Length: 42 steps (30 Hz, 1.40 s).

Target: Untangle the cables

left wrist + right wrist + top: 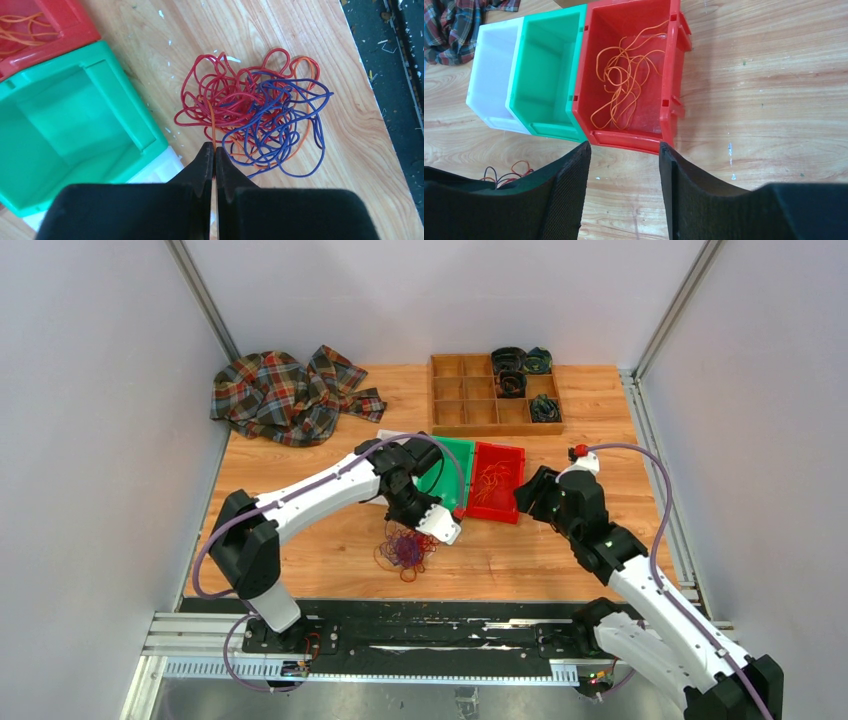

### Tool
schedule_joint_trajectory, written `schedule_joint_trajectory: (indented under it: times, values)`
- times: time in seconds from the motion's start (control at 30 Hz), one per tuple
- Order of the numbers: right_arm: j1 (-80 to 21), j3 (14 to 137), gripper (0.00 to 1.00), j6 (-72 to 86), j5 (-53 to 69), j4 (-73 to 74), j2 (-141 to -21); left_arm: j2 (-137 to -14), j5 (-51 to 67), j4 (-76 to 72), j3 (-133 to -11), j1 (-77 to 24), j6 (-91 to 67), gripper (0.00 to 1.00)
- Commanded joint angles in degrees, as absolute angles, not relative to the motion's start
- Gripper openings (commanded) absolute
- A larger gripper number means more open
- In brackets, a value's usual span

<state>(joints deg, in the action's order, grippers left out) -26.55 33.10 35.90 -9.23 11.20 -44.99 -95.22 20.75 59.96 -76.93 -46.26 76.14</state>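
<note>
- Sorting looks partly done: one loose orange cable (624,75) lies alone in the red bin (676,65), apart from the rest. That much of the job appears finished.
- The green bin (549,65) and the white bin (494,75), side by side to the red bin's left, show nothing inside.
- The bulk of the work remains. A tangle (252,107) of red, blue and orange cables sits on the wooden table (500,560), toward its near edge and just in front of the bins. Its loops are thoroughly crossed over one another, and neither the red nor the blue cable has been freed.
- The left gripper (215,150) points down at the far rim of the tangle with its fingers pressed together. A thin orange strand (212,120) runs out of the heap and straight in between the tips, so it appears to be pinched there. The likely step in hand is drawing this strand clear of the knot.
- The left arm reaches forward and inward from its base, elbow bent, with its wrist hanging between the green bin and the tangle.
- The right gripper (624,145) is spread wide and holds nothing. It hovers just at the right side of the red bin, looking down into it.
- The right arm is folded at the elbow, leaning in from the right, well apart from the tangle.
</note>
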Motion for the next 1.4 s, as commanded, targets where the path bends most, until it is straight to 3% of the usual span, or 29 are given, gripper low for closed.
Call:
schedule_joint_trajectory:
  times: [0.0,0.07,0.13,0.17,0.37,0.7,1.0,1.37]
  values:
    - [-28.3,32.4,0.55,35.3,-6.6,8.3,-44.0,-89.7,20.4,59.6,-79.6,-46.6,67.6,0.01]
    - [-29.4,32.0,0.62,34.2,-4.7,5.1,-43.9,-87.8,20.3,60.6,-80.4,-46.5,64.0,0.01]
    - [-32.1,31.9,0.76,31.8,-3.7,1.5,-43.6,-85.9,20.2,61.8,-80.9,-46.5,59.7,0.01]
    - [-34.2,31.9,0.77,30.2,-4.0,-0.4,-43.4,-84.8,20.2,62.6,-81.0,-46.5,57.7,0.01]
    - [-46.8,31.2,0.79,21.2,-5.1,-14.5,-44.1,-78.8,21.3,65.2,-81.8,-45.5,47.4,0.01]
    - [-55.3,35.9,0.81,17.0,3.2,-28.2,-57.3,-72.7,18.5,66.5,-84.8,-44.8,43.9,0.0]
    - [-60.0,36.8,0.81,16.8,3.3,-36.3,-63.1,-72.2,18.5,68.1,-86.7,-44.7,40.8,0.0]
    - [-60.6,40.3,0.81,16.5,-5.6,-37.5,-68.9,-73.1,23.7,70.0,-91.2,-44.8,38.6,0.0]
